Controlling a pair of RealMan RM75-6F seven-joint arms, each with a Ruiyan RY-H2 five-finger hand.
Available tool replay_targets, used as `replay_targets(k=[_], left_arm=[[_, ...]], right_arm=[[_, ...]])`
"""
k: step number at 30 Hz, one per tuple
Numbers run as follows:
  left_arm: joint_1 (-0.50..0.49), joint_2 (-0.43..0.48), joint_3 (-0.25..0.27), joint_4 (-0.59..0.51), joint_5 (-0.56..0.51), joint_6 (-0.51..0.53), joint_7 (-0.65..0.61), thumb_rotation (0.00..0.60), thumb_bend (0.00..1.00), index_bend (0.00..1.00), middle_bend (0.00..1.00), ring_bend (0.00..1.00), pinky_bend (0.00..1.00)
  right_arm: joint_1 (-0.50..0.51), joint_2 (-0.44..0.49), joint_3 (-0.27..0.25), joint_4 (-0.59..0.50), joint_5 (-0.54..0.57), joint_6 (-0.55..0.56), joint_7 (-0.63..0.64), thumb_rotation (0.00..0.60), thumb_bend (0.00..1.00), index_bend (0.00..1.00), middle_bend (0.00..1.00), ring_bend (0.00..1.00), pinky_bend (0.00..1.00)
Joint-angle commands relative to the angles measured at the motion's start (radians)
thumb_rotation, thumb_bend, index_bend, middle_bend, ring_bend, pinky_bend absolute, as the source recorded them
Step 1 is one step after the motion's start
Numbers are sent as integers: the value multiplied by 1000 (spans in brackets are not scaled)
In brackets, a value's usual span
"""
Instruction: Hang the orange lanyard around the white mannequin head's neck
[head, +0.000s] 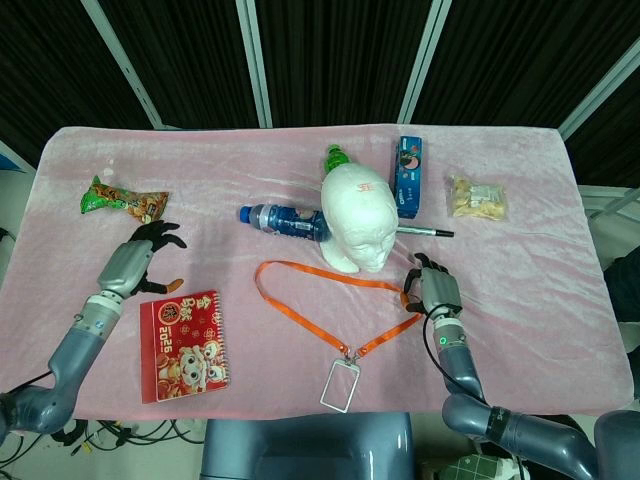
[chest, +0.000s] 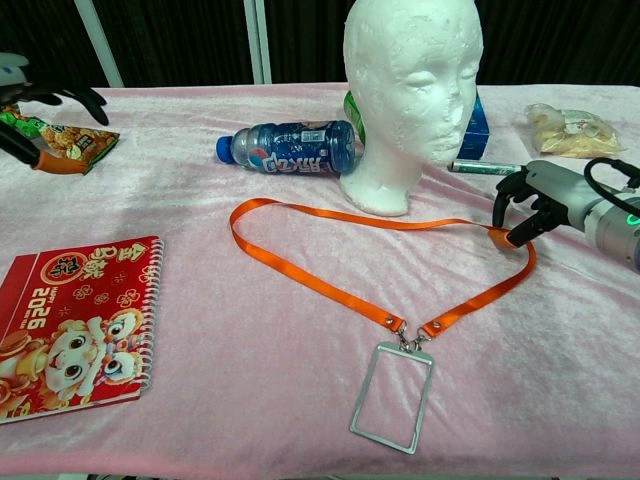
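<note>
**One lanyard, flat on the cloth, right hand at its far bend**

One orange lanyard (chest: 330, 285) lies spread in a loop on the pink cloth (chest: 250, 390), in front of the white head (chest: 410, 90), with its clear badge holder (chest: 391, 397) nearest the camera. The head stands upright, nothing around its neck.

The right hand (head: 433, 290) sits at the strap's right bend, fingers curled down onto it; looks like a pinch, but can't tell for sure. The left hand (head: 135, 258) hovers well off to the left behind the red notebook (head: 186, 345), fingers loosely spread, holding nothing.

Behind the head: a blue bottle (chest: 290, 147) on its side, a pen (chest: 480, 168), a blue box (head: 409, 175). Snack bags sit far left (head: 125, 200) and far right (head: 477, 197).
</note>
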Motion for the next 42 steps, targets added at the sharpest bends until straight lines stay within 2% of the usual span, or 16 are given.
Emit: replay_targets(k=[1,7,10,14,25,38,42], left_arm=[[-120,-100,-67,49,-202,-106,115,600,240,379,119,0,13],[-181,-244,-78,147,-341,-77,212,600,244,402,122,0,0],[-215,-331,-85,230,-412,-58,264,600,246,406,122,0,0],[-252,-407,-119,303,-488,-65,286,600,246,413,122,0,0],[-307,-510,-155,412,-494,-70,293,600,246,452,123,0,0],[-347,-573,-125,494,-481,-53,406,600,247,478,123,0,0],[-348,-588,-126,504,-479,-53,415,600,282,495,124,0,0]], right_arm=[[0,3,-2,-5,-1,2,-2,600,455,650,114,153,150],[1,6,-5,-12,3,-1,-6,600,456,650,114,153,150],[1,4,-5,-11,4,-6,0,600,456,650,114,153,150],[1,4,-6,-10,5,-10,5,600,455,650,114,153,150],[7,-5,-6,-15,7,-1,-1,600,456,651,114,153,150],[4,5,-4,-26,9,7,1,600,455,650,114,153,150],[3,9,-5,-26,7,4,6,600,455,650,114,153,150]])
